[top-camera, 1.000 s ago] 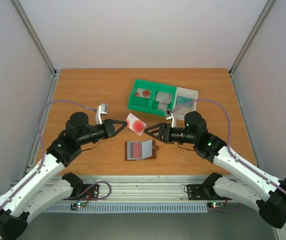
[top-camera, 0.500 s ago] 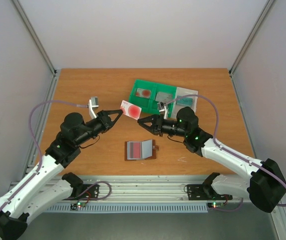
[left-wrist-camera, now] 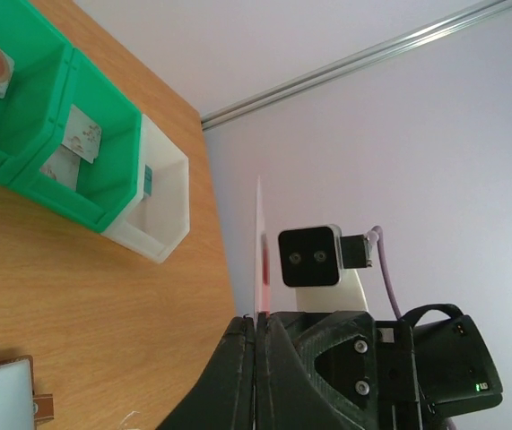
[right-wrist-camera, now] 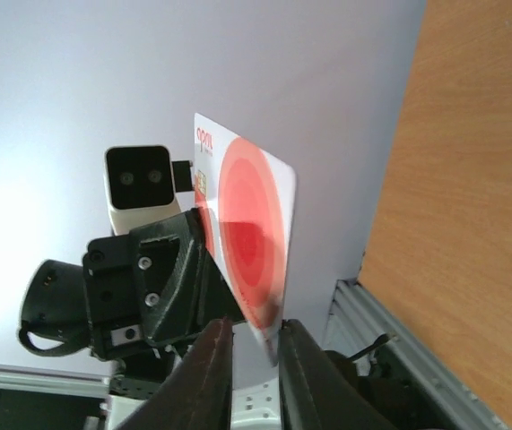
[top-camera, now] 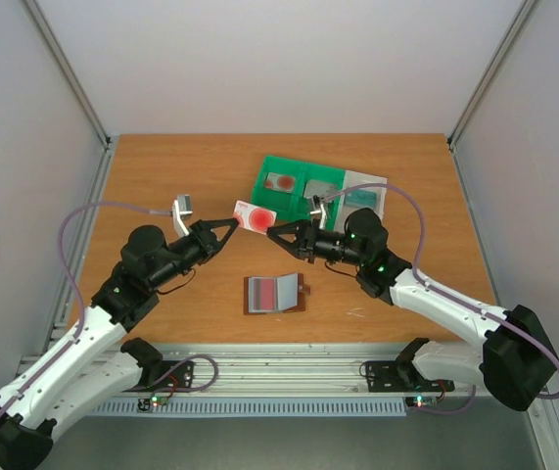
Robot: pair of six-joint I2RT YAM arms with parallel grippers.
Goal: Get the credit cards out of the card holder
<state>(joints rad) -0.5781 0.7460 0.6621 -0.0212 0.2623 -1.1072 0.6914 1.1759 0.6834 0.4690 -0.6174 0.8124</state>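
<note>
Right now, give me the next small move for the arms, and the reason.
Probably close the right tool fully on the card. The left tool pinches it aloft by one edge; the right tool's fingers flank its opposite corner, a gap showing beside one. A firm second grip should come before the left lets go.

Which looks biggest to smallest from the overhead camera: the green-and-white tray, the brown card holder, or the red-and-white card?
1. Green-and-white tray.
2. Card holder, lying open on the table.
3. Red-and-white card. It is up off the table, nearer the camera, so it may look larger than it is, yet it is still the smallest.
</note>
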